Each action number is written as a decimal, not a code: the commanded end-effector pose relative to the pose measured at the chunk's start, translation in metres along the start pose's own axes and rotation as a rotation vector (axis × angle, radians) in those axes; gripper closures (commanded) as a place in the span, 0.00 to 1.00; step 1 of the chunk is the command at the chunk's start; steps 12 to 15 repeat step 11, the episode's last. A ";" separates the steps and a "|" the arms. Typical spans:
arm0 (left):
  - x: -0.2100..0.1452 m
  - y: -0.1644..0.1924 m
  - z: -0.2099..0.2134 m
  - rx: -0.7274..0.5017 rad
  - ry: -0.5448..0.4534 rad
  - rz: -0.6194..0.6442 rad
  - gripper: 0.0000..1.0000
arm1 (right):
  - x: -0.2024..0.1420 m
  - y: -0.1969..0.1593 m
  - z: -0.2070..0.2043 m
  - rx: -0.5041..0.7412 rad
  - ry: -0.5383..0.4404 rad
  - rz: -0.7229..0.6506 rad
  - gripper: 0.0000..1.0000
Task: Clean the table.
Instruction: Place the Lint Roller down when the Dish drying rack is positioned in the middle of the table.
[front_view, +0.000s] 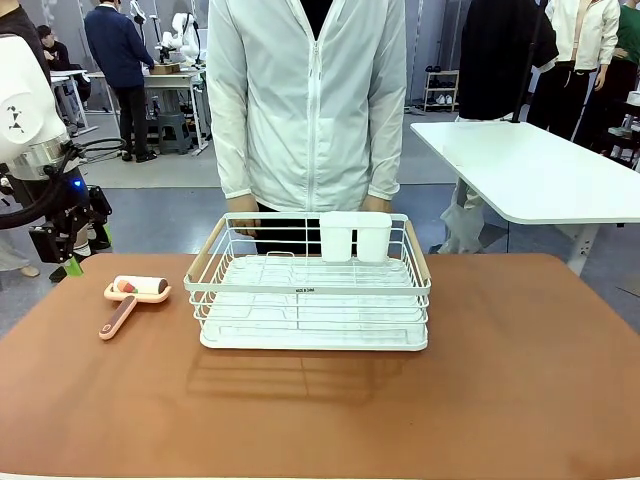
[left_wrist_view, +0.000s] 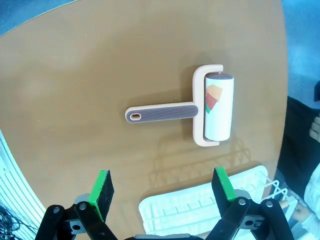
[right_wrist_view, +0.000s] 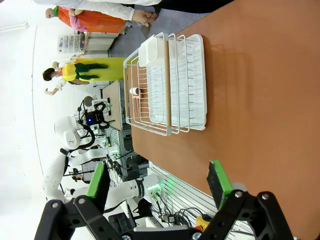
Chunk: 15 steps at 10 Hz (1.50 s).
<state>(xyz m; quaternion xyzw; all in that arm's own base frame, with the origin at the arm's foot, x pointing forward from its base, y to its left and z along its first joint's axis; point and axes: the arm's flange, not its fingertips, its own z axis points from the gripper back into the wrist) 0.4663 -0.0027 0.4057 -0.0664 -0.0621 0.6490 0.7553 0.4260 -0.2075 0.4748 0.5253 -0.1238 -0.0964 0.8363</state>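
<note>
While the cleaning has yet to begin, we hold our left gripper (front_view: 72, 262) wide open and empty above the table's (front_view: 520, 380) left far corner, over a lint roller (front_view: 131, 297) that lies untouched on the top. From the left wrist, the roller shows a peach plastic frame, a ribbed brown handle and a smooth white paper drum. At centre stands a white wire dish rack (front_view: 312, 290) with wooden side grips, a ridged plastic tray and two square cups; a person in a white jacket (front_view: 305, 100) waits behind it. Our right gripper (right_wrist_view: 157, 187), likewise open and empty, hovers off the right side. The matte reddish-brown tabletop with rounded corners looks smooth; we judge everything remains to do.
</note>
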 end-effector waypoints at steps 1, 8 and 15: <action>0.000 0.002 -0.001 -0.005 -0.002 0.000 0.00 | -0.001 0.003 0.000 0.006 -0.001 0.006 0.00; 0.000 0.002 -0.001 -0.005 -0.002 0.000 0.00 | -0.001 0.003 0.000 0.006 -0.001 0.006 0.00; 0.000 0.002 -0.001 -0.005 -0.002 0.000 0.00 | -0.001 0.003 0.000 0.006 -0.001 0.006 0.00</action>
